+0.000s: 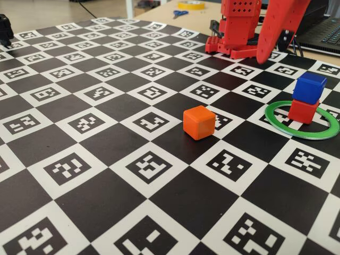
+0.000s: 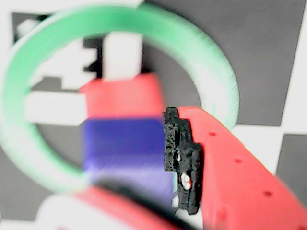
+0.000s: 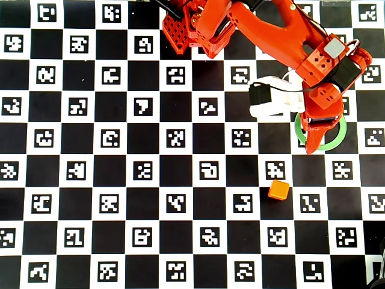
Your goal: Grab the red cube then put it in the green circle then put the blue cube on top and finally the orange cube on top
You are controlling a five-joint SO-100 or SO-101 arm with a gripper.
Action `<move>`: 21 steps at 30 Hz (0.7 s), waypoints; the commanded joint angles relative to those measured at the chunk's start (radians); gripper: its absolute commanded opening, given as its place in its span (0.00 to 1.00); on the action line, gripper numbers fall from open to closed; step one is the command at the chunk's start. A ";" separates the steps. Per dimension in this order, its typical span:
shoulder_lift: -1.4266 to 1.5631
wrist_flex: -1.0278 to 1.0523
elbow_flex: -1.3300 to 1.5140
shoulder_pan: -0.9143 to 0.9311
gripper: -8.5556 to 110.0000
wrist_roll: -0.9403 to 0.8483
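In the fixed view the blue cube [image 1: 309, 87] sits on the red cube [image 1: 303, 110], and the stack stands inside the green circle [image 1: 297, 134] at the right. The orange cube [image 1: 199, 122] lies alone on the board, left of the ring. My gripper [image 1: 273, 50] hangs above and behind the stack, clear of it. The wrist view looks down on the blue cube [image 2: 122, 141], the red cube [image 2: 124, 98] and the green circle [image 2: 211, 57]. There my gripper [image 2: 136, 160] is open and the black pad [image 2: 182, 158] stands off the blue cube's side. Overhead, the arm hides the stack; only the green circle [image 3: 338, 143] and the orange cube [image 3: 278, 189] show.
The red arm base [image 1: 236, 32] stands at the board's far edge. Behind it are scissors [image 1: 179, 13], a yellow tape roll [image 1: 191, 4] and a laptop [image 1: 324, 26]. A black object [image 1: 4, 29] sits at the far left corner. The checkered marker board [image 1: 106, 159] covers the table.
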 commanded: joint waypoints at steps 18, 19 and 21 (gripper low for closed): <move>-0.253 0.124 -0.660 0.115 0.43 0.109; -0.273 0.126 -0.678 0.121 0.43 0.107; -0.308 0.124 -0.699 0.130 0.43 0.097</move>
